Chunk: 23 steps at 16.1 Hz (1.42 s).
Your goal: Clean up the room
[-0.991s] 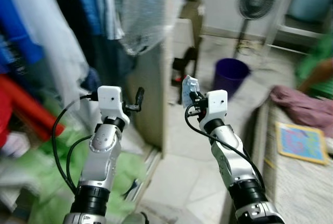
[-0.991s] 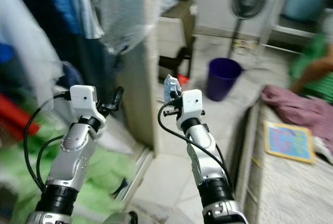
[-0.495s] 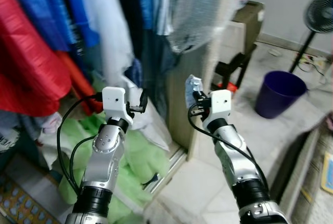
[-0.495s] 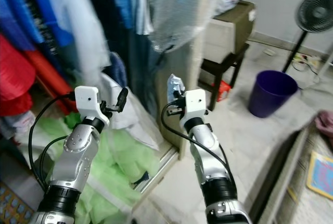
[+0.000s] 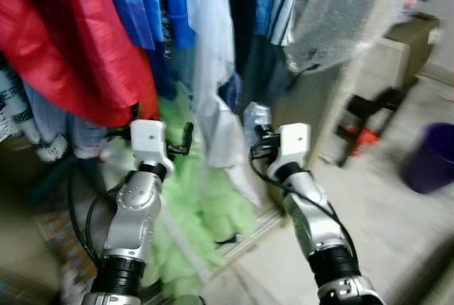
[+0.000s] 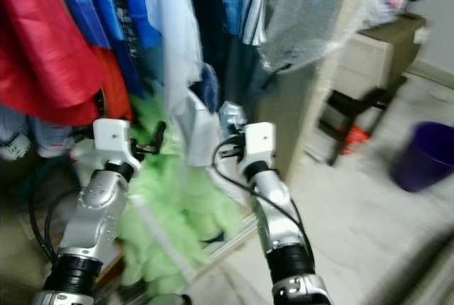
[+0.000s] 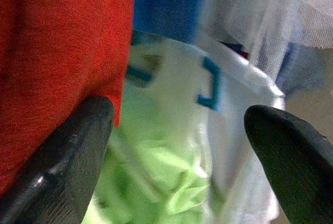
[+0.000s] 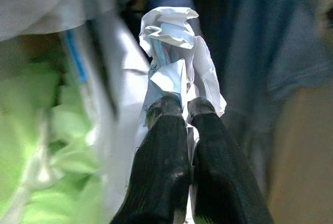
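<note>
- We face hanging clothes [image 5: 85,42]; the purple bin [image 5: 431,157] sits well off to their right, nearer our right arm.
- Right tool [image 8: 177,107] pinches crumpled paper [image 8: 174,52], long axis upright.
- Left tool [image 7: 177,146] is spread, empty.

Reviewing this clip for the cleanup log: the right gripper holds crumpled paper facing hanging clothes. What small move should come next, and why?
Probably keep turning left, away from the purple bin. The right gripper is shut on the crumpled paper, the robot faces hanging clothes, and the bin stands at the far right edge. The left gripper is open.
</note>
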Motion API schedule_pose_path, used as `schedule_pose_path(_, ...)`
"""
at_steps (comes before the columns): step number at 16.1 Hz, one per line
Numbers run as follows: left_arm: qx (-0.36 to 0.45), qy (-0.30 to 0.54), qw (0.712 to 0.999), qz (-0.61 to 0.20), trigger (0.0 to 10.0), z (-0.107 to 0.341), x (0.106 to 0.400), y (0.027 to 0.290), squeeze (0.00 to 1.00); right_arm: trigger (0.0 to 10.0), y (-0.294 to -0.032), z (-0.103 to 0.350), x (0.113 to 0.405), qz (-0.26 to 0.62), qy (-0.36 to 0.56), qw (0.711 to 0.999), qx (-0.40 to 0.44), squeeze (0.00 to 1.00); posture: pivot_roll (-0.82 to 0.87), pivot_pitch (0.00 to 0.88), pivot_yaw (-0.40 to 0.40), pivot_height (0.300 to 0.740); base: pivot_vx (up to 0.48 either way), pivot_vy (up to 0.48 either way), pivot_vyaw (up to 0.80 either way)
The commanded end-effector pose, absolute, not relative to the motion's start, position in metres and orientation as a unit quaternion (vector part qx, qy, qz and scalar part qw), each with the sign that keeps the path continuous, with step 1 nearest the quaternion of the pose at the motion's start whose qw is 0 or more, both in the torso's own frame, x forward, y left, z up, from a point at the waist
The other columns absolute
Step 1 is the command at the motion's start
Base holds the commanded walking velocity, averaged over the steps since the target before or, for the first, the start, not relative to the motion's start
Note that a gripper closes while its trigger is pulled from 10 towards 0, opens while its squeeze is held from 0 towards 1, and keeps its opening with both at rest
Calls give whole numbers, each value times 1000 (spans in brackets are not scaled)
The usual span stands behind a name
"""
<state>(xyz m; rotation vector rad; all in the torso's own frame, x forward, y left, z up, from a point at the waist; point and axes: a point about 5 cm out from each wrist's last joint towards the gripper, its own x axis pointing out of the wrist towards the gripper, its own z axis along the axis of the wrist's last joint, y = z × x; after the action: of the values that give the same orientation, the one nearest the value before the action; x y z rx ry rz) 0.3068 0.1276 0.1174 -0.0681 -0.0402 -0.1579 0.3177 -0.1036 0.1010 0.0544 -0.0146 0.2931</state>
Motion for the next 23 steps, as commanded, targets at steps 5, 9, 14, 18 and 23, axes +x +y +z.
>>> schedule_pose_path(5,-29,-21,995,-90,10000,119,300,122,0,10000,-105,103,310,152,-11,988,35,0,62,0,47,740,0,0,800)
schedule_pose_path(9,-22,-12,996,-80,10000,117,296,131,0,10000,-106,108,308,155,-13,987,41,0,59,0,54,740,0,0,800)
schedule_pose_path(14,-18,-7,997,-78,10000,116,293,134,0,10000,-108,109,306,154,-9,987,44,0,59,0,54,740,0,0,800)
schedule_pose_path(18,-18,-1,996,-83,10000,116,289,131,0,10000,-105,103,297,155,7,986,54,0,63,0,55,740,0,0,800)
schedule_pose_path(23,-10,-1,997,-79,10000,117,289,132,0,10000,-105,101,298,153,21,987,55,0,68,0,50,740,0,0,0)
